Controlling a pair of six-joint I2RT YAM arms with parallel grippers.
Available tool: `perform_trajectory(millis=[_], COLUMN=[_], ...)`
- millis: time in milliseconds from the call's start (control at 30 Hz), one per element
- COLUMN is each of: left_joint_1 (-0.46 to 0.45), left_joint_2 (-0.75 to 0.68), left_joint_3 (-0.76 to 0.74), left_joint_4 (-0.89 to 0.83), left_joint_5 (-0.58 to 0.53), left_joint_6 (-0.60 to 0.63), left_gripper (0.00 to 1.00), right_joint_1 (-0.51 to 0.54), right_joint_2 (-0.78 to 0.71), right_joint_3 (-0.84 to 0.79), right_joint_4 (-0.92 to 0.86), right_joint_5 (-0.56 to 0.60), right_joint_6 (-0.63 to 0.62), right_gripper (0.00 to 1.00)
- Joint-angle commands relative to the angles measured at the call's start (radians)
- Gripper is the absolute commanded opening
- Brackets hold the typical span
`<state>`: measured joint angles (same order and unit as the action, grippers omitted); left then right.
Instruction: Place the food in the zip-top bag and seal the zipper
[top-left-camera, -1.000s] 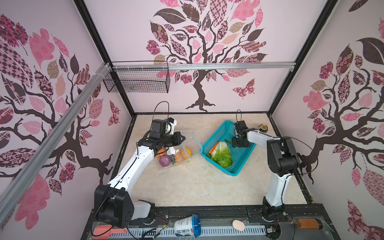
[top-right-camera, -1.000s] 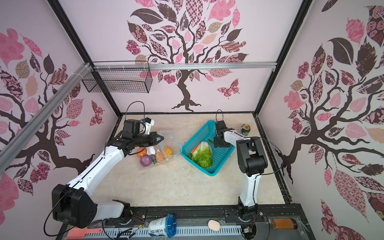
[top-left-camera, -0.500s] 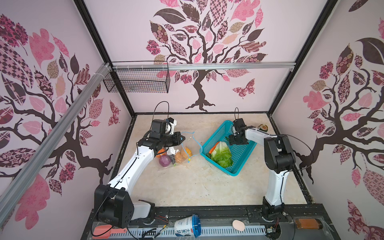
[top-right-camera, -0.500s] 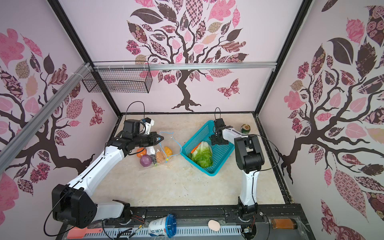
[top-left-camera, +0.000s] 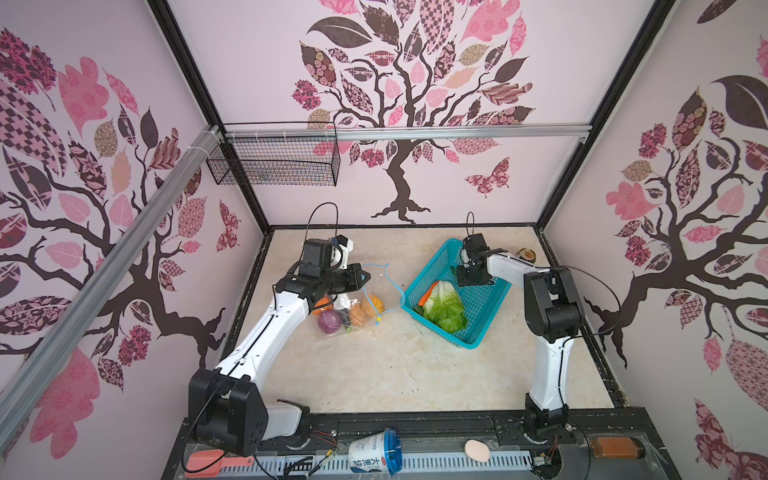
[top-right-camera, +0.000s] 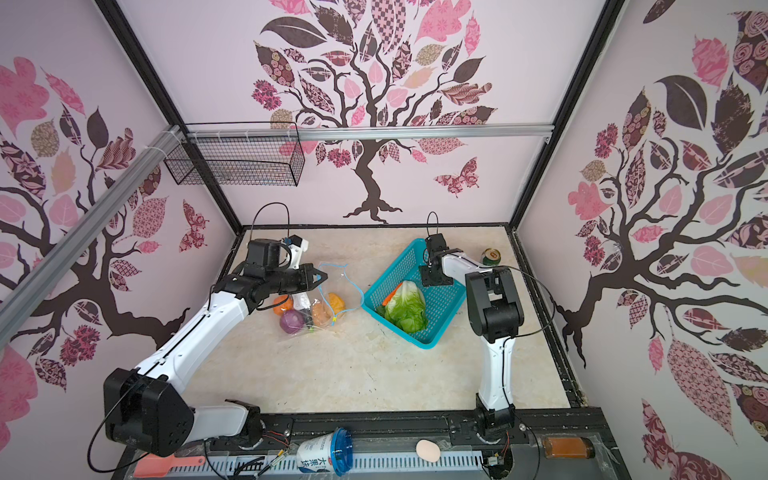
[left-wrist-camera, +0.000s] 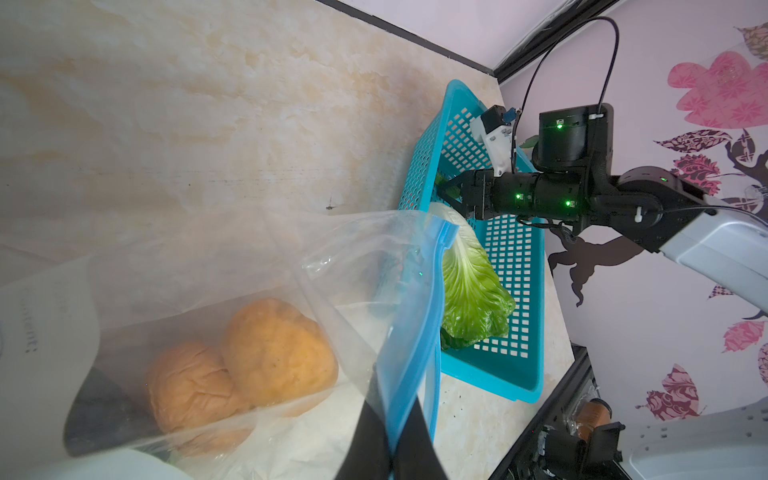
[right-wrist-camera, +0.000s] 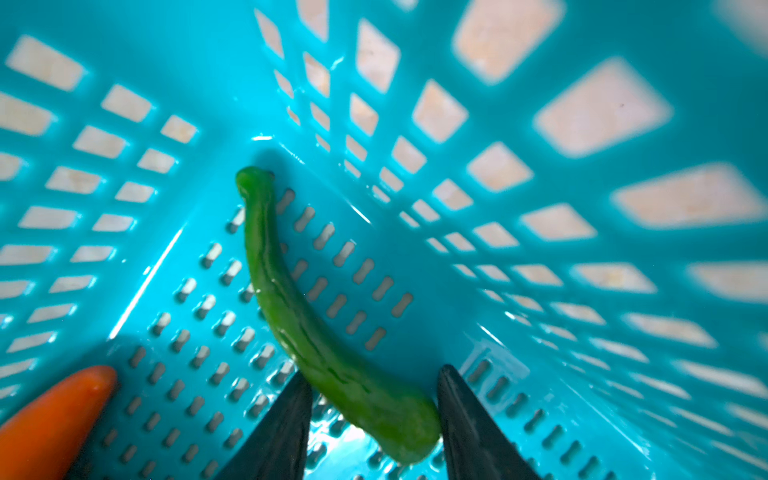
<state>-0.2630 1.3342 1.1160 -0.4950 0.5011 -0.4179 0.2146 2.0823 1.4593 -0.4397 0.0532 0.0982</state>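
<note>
Two jaws of my left gripper (left-wrist-camera: 390, 419) pinch the zipper (left-wrist-camera: 419, 316) of the zip-top bag (left-wrist-camera: 332, 257) beside the basket (left-wrist-camera: 515, 266), and my half-open right gripper (right-wrist-camera: 376, 371) straddles a green pepper (right-wrist-camera: 282, 291) inside it, grip uncertain.

Teal mesh basket (top-left-camera: 465, 341) sits angled on the marbled beige surface (top-left-camera: 395, 374), right of centre. Green drink can (top-left-camera: 526, 254) stands near it by the far right corner. Front ledge: coral spatula (top-left-camera: 212, 462), tipped blue-lidded cup (top-left-camera: 374, 456), pale egg (top-left-camera: 477, 450), amber bottle (top-left-camera: 615, 446). Black wire basket (top-left-camera: 276, 160) hangs on the back wall.
</note>
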Motion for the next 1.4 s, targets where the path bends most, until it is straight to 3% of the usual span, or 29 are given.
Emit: perform_trajectory(millis=[0,200,400,667,967,1200,1367], left_joint_1=[-0.004,-0.004,-0.005,-0.004,-0.004,-0.004,-0.004], left_joint_2=[-0.002,-0.005,-0.004,0.0,0.002,-0.004,-0.006], left_joint_3=[-0.018,-0.017,-0.016,-0.018,-0.019,-0.018,-0.019], left_joint_4=[0.012,0.012,0.014,0.017,0.018,0.016,0.016], left_joint_5=[-0.003,-0.003,0.005,0.013,0.013,0.004,0.005], left_joint_6=[0.015,0.016,0.012,0.008,0.007,0.011,0.011], left_gripper=[0.0,0.0,0.0,0.0,0.0,0.0,0.0], right_joint_1=[0.0,0.002,0.006,0.007,0.006,0.015,0.018], right_joint_2=[0.019,-0.049,-0.136,-0.114,0.037,0.102,0.114], right_joint_3=[-0.008,-0.057,-0.139,-0.053,0.102,0.151,0.126], right_joint_4=[-0.036,-0.068,-0.063,-0.086,-0.118,-0.14,-0.14], right_joint_5=[-0.027,-0.056,-0.185,-0.033,-0.052,-0.07,-0.057], right_joint_6=[0.012,0.021,0.015,-0.035,-0.071,-0.077,-0.078], right_gripper=[0.46,0.43,0.51,0.62,0.63,0.6,0.45])
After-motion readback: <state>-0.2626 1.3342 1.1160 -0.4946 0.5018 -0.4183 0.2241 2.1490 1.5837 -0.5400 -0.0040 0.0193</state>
